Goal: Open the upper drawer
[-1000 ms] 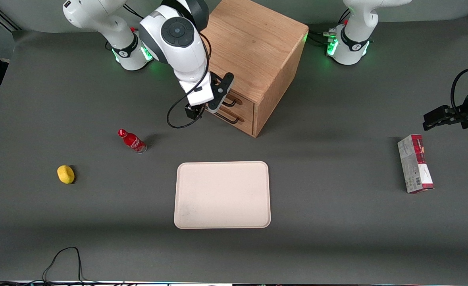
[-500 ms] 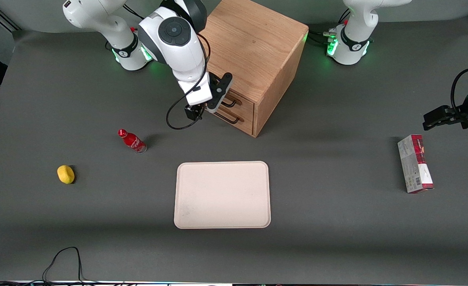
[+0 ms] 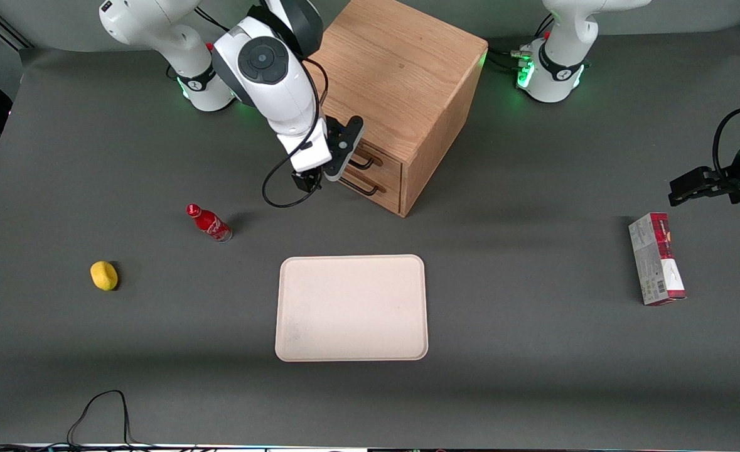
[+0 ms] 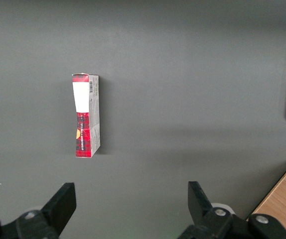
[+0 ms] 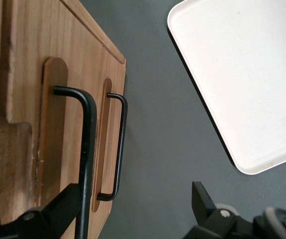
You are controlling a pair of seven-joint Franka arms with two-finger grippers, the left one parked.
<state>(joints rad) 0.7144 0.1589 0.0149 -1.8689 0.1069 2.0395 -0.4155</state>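
The upper drawer (image 3: 375, 161) sits in the front face of the oak cube cabinet (image 3: 401, 69), just under its top, and its face lies flush with the cabinet, so it is shut. Its thin black bar handle (image 5: 86, 149) runs along the drawer front, standing a little off the wood. Right below it is the lower drawer (image 3: 370, 186) with a matching black handle (image 5: 118, 144).

The gripper (image 3: 334, 164) is in front of the upper drawer, at the handle. In the right wrist view its two black fingers are spread wide; one finger (image 5: 58, 206) is at the upper handle's bar, on the drawer-face side of it, and the other (image 5: 203, 201) hangs over the grey table (image 3: 533, 351), well clear of the wood. Nothing is clamped between them.

Nearer the front camera than the cabinet lies a cream tray (image 3: 351, 307). Toward the working arm's end of the table stand a small red cola bottle (image 3: 208, 222) and, nearer the front camera, a yellow lemon (image 3: 104, 275). Toward the parked arm's end lies a red and grey carton (image 3: 656, 258).
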